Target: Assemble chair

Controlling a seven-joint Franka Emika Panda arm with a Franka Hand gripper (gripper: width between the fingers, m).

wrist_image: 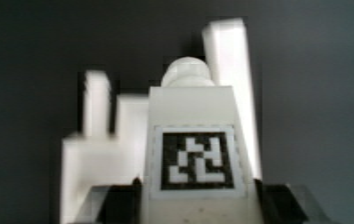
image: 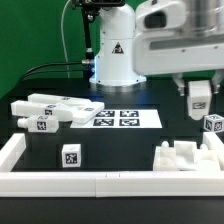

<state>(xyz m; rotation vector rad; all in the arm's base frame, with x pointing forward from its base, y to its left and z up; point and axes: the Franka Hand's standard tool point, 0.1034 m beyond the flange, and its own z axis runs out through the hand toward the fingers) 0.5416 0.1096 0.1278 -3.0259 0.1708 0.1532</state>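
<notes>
My gripper hangs above the table on the exterior view's right, shut on a white blocky chair part that it holds off the table. In the wrist view the gripper clamps this held part from both sides; the part carries a square tag and ends in a rounded peg. Other white chair parts lie blurred below it. A pile of long tagged parts lies on the exterior view's left. A tagged cube sits front left. A stepped white part lies front right, and a small tagged part is beside the gripper.
The marker board lies flat in the middle of the black table. A long white border rail runs along the front and up both sides. The arm's white base stands behind the marker board.
</notes>
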